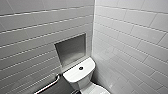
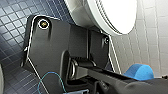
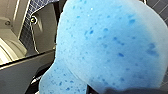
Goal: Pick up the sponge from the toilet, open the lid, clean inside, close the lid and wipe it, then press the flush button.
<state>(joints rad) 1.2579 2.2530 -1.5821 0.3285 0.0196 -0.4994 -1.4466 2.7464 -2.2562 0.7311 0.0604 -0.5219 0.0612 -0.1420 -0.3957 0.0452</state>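
While the toilet (image 1: 79, 73) stands in the tiled corner with its lid (image 2: 117, 15) down, the blue sponge (image 3: 110, 45) is off it, held low beside the toilet's bowl above the dark floor (image 2: 12, 30). The right gripper (image 3: 130, 90) appears clamped on the sponge. On the toilet's tank sits the flush button (image 1: 81, 68). Whether the left gripper is closed or apart cannot be told

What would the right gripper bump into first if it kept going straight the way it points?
Most likely the sponge: it sits very close, right ahead in the right wrist view. What lies behind it is hidden.
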